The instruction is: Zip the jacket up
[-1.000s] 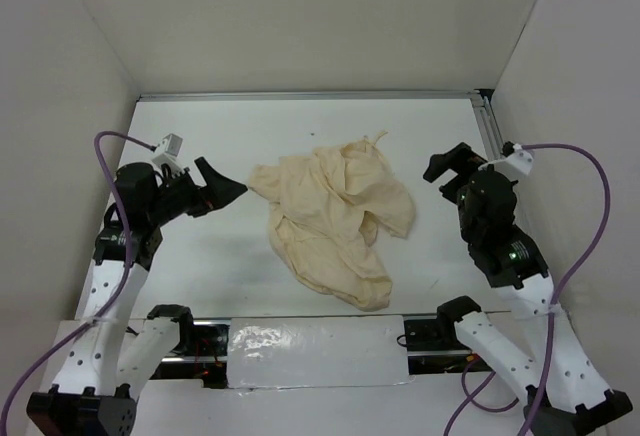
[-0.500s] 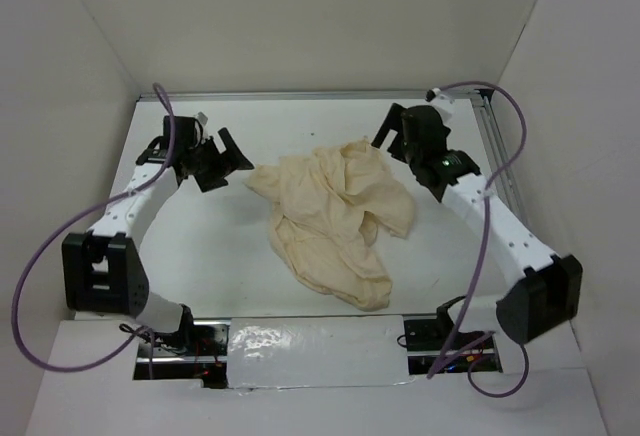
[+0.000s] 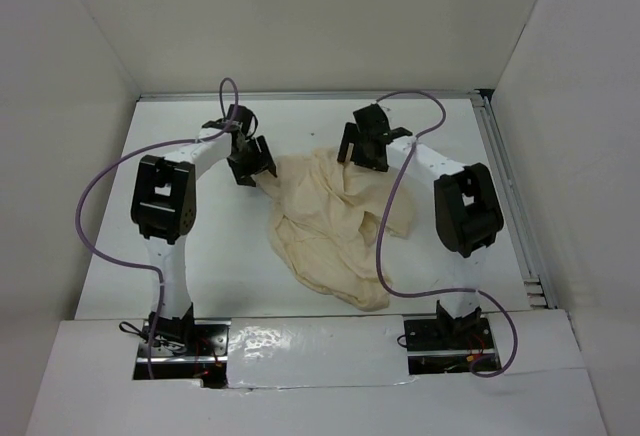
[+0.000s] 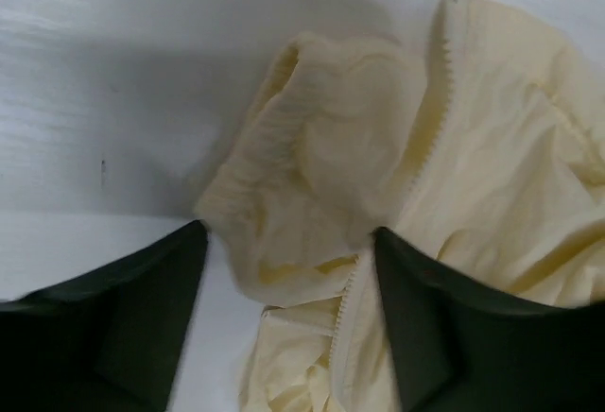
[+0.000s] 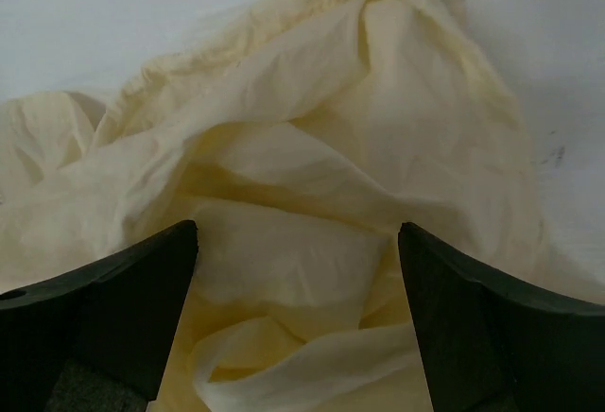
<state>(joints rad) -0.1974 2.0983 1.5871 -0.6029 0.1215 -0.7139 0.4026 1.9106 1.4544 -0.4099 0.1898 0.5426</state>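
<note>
Pale cream-yellow jacket [image 3: 330, 221], crumpled in a loose, folded heap near the middle of the white surface [image 3: 200, 256]. A toothed zipper edge [image 4: 427, 143] lies exposed and unjoined along one fold, beside gathered fabric.

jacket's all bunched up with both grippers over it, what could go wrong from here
1. The jacket lies crumpled, and the open left gripper straddles a gathered edge beside the zipper teeth. Closing may well pinch extra layers instead of the zipper edge.
2. The open right gripper hangs over loose folds with no zipper in its view, so a grab there could bunch the fabric further.
</note>
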